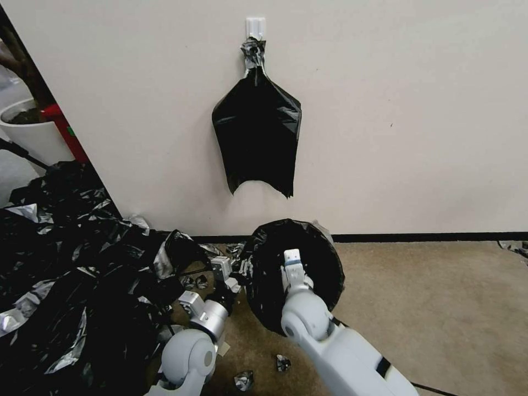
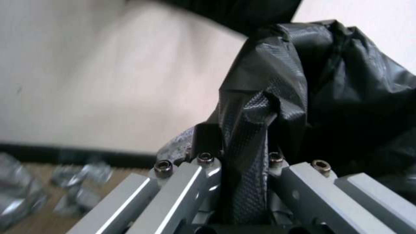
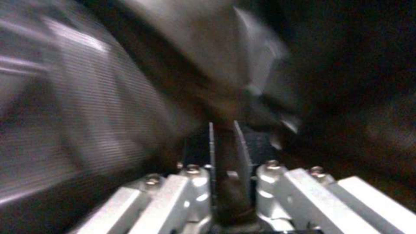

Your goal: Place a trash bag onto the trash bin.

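Here | left tool (image 2: 236,162) pinches trash bag (image 2: 329,97) | right tool (image 3: 225,143) slightly open, inside blurred

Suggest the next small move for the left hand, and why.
Probably draw the left hand, shut on a fold of the trash bag, outward and down over the rim: the film already covers the bin's mouth, and the right hand sits inside it.

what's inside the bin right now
The black trash bag lines and covers the bin, and the right gripper reaches into its mouth. The left gripper pinches the bag outside. The bin's bottom is hidden by film.
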`<state>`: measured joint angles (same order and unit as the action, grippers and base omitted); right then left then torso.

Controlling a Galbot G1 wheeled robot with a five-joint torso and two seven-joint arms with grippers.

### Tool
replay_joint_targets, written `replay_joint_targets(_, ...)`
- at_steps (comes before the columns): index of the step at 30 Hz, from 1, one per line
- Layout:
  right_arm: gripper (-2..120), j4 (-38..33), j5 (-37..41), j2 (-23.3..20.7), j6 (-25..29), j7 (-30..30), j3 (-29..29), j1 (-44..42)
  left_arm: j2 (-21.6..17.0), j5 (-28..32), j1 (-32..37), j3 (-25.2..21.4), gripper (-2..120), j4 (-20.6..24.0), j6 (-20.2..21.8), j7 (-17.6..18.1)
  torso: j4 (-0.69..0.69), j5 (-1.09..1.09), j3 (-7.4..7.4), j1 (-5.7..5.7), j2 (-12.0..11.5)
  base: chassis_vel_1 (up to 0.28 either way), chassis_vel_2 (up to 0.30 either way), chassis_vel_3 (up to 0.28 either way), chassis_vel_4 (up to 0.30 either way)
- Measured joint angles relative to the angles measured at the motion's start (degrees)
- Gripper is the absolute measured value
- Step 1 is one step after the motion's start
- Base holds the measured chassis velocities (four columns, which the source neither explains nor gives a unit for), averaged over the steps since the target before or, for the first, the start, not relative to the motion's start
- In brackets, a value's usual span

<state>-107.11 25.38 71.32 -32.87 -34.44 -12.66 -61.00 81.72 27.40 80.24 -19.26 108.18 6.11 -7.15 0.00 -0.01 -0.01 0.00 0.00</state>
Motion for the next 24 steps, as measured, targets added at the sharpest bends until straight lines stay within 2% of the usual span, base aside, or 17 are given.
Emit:
replay_joint_targets(2, 25, -5.01, 0.32, -2.03, -0.34, 1.86, -0.5, -2.22, -0.18, 0.09, -0.65, -0.22, 5, -0.7, 1.9, 1.66, -0.01, 0.01, 0.0, 0.0, 0.0, 0.0, 0.0, 0.0, 0.0)
replay_joint_targets(3, 25, -5.01, 0.32, -2.03, -0.34, 1.86, -0.5, -2.22, -0.18, 0.09, -0.65, -0.22, 5, -0.7, 1.9, 1.66, -0.01, 0.01, 0.0, 0.0, 0.0, 0.0, 0.0, 0.0, 0.0)
replay_joint_targets(5, 37, -10.93, -0.25, -3.05, -0.1, 3.14, 0.44, -4.21, -0.32, 1.28, -1.67, -0.6, 5, -0.96, 6.43, 5.02, 0.0, 0.01, 0.0, 0.0, 0.0, 0.0, 0.0, 0.0, 0.0)
replay_joint_targets(6, 37, -10.93, -0.25, -3.05, -0.1, 3.14, 0.44, -4.21, -0.32, 1.28, -1.67, -0.6, 5, -0.96, 6.43, 5.02, 0.0, 0.01, 0.0, 0.0, 0.0, 0.0, 0.0, 0.0, 0.0)
replay_joint_targets(8, 44, -13.43, -2.04, -3.04, 1.06, 4.04, 2.06, -4.97, -0.35, 3.43, -2.34, -0.66, 5, -0.71, 10.89, 8.44, -0.01, 0.0, 0.0, 0.0, 0.0, 0.0, 0.0, 0.0, 0.0)
replay_joint_targets(10, 54, -15.36, -5.57, -2.82, 2.81, 5.83, 4.29, -5.91, -0.45, 7.24, -3.08, -1.33, 5, 0.49, 17.14, 12.53, 0.0, 0.02, 0.0, 0.0, 0.0, 0.0, 0.0, 0.0, 0.0)
replay_joint_targets(11, 54, -15.36, -5.57, -2.82, 2.81, 5.83, 4.29, -5.91, -0.45, 7.24, -3.08, -1.33, 5, 0.49, 17.14, 12.53, 0.0, 0.02, 0.0, 0.0, 0.0, 0.0, 0.0, 0.0, 0.0)
replay_joint_targets(12, 57, -15.77, -6.75, -2.72, 3.29, 6.41, 4.98, -6.22, -0.46, 8.29, -3.25, -1.56, 5, 0.79, 18.92, 13.48, 0.0, 0.02, 0.0, 0.0, 0.0, 0.0, 0.0, 0.0, 0.0)
replay_joint_targets(14, 69, -16.84, -9.6, -2.3, 4.76, 7.72, 7.15, -7.33, -0.49, 11.72, -3.75, -2.48, 5, 1.33, 25.44, 15.83, 0.0, 0.01, 0.0, 0.0, 0.0, 0.0, 0.0, 0.0, 0.0)
replay_joint_targets(15, 69, -16.84, -9.6, -2.3, 4.76, 7.72, 7.15, -7.33, -0.49, 11.72, -3.75, -2.48, 5, 1.33, 25.44, 15.83, 0.0, 0.01, 0.0, 0.0, 0.0, 0.0, 0.0, 0.0, 0.0)
replay_joint_targets(17, 80, -16.96, -10.22, -1.91, 5.29, 8.03, 8.19, -8.24, -0.5, 13.54, -3.99, -3.18, 5, 1.35, 29.82, 16.75, -0.01, 0.01, 0.0, 0.0, 0.0, 0.0, 0.0, 0.0, 0.0)
replay_joint_targets(19, 84, -16.78, -10.5, -1.77, 5.57, 8.12, 8.39, -8.58, -0.46, 13.72, -4.0, -3.25, 5, 1.28, 30.97, 16.93, 0.0, 0.01, 0.0, -0.01, 0.0, 0.0, 0.0, 0.0, 0.0)
replay_joint_targets(21, 94, -15.9, -11.22, -1.49, 6.19, 8.26, 8.6, -9.42, -0.16, 13.6, -3.99, -3.22, 5, 0.77, 31.96, 17.18, 0.0, 0.01, 0.0, 0.0, 0.0, 0.0, 0.0, 0.0, 0.0)
replay_joint_targets(24, 98, -15.33, -11.46, -1.21, 6.59, 8.32, 8.78, -9.86, -0.03, 12.41, -3.9, -3.06, 5, 0.53, 31.86, 17.2, 0.0, 0.01, 0.0, 0.0, 0.0, 0.0, 0.0, 0.0, 0.0)
